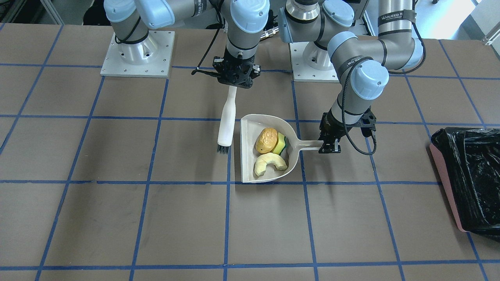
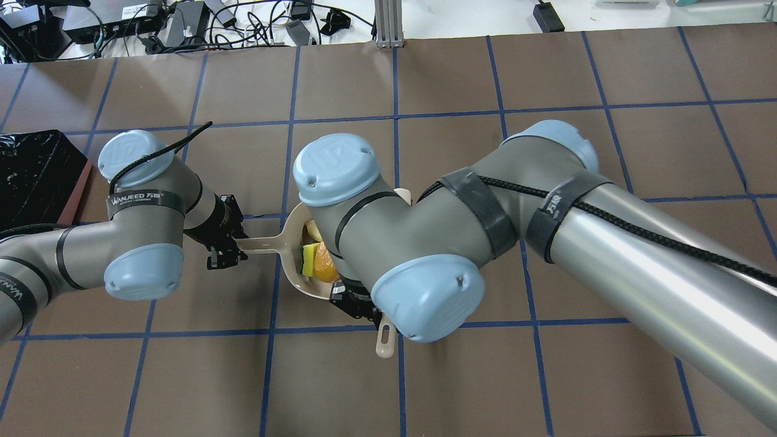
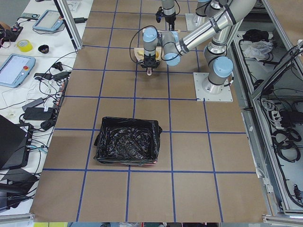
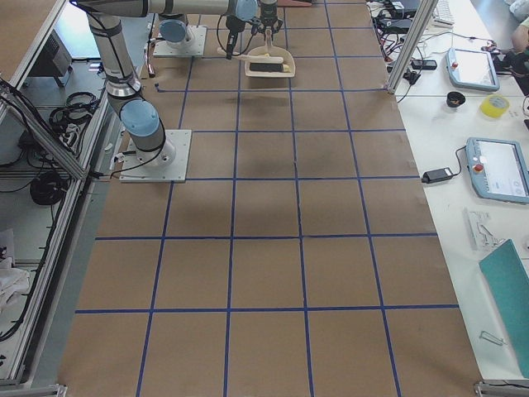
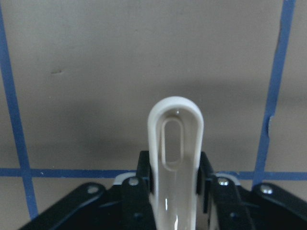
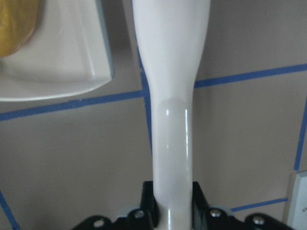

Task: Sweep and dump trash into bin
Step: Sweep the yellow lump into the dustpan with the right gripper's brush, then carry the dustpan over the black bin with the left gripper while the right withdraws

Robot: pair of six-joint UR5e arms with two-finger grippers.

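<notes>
All the trash lies in the beige dustpan (image 1: 248,150): an orange-yellow lump (image 1: 266,140), a green-and-yellow sponge chunk (image 1: 280,145) and a pale cream curved slice (image 1: 269,163). My left gripper (image 1: 330,147) is shut on the dustpan's handle (image 5: 175,143), with the pan just above the table. The right gripper (image 1: 233,84) is shut on the white brush (image 1: 227,121). The brush's dark bristles (image 1: 222,149) are just off the pan's open edge. The bin (image 1: 468,175), pink-sided with a black bag, stands far off on my left arm's side and shows whole in the exterior left view (image 3: 125,146).
The table is brown with blue tape grid lines. Both arm bases (image 1: 136,54) are bolted at its robot edge. My right arm's elbow (image 2: 388,243) hides most of the dustpan from overhead. Cables and devices (image 2: 152,24) lie beyond the far table edge.
</notes>
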